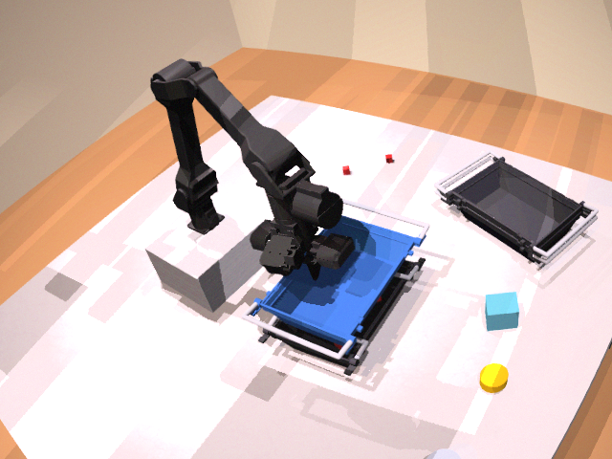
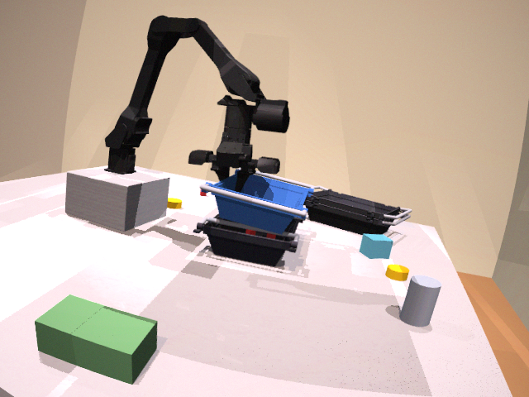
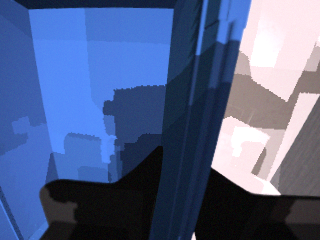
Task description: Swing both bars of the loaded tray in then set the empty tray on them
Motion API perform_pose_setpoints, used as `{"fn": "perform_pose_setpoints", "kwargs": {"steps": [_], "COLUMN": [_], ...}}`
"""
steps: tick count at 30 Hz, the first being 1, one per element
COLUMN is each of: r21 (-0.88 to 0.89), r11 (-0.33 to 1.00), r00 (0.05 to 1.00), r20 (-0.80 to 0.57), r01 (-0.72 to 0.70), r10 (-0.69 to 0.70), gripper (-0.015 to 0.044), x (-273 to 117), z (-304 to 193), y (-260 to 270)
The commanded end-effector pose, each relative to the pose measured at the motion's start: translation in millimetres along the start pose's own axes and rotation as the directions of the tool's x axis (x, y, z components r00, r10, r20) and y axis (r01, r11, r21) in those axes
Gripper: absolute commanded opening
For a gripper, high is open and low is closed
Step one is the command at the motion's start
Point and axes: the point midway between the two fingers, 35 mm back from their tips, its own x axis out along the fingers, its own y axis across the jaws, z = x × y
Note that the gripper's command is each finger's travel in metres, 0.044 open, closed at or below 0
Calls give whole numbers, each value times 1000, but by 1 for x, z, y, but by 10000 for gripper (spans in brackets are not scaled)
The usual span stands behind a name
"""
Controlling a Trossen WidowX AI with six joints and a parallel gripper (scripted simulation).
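Observation:
The empty blue tray (image 1: 375, 267) (image 2: 256, 213) (image 3: 100, 60) is over the loaded black tray (image 1: 394, 299) (image 2: 247, 247), tilted with its side nearer the arm's base higher. My gripper (image 1: 303, 271) (image 2: 231, 182) (image 3: 185, 160) is shut on that long side wall, one finger inside and one outside. Red blocks (image 1: 338, 344) (image 2: 270, 236) show in the gap between the trays. A near grey bar (image 2: 231, 224) lies across the black tray's top under the blue tray. The far bar is mostly hidden. Whether the blue tray's low side touches the bars, I cannot tell.
Another black tray (image 1: 493, 226) (image 2: 350, 213) stands at the back right. A cyan block (image 1: 501, 311) (image 2: 375, 246), a yellow disc (image 1: 493, 378) (image 2: 397, 272) and a grey cylinder (image 2: 421, 301) stand right. A green block (image 2: 96, 337) lies in front. The arm's base box (image 1: 187, 276) (image 2: 97, 200) is left.

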Motion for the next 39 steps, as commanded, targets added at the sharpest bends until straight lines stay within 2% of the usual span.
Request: {"fn": "perform_pose_setpoints", "kwargs": {"steps": [1,27,39], "r21": [-4,-4,-4], "r11": [999,999,999], "r00": [999,999,999], "r20": [2,2,2], "r01": [36,36,36], "r10": [-36,-36,-36], "gripper": [0,0,176], "x": [6,6,6], "z": [0,0,0], "y": [-9,-9,-9]}}
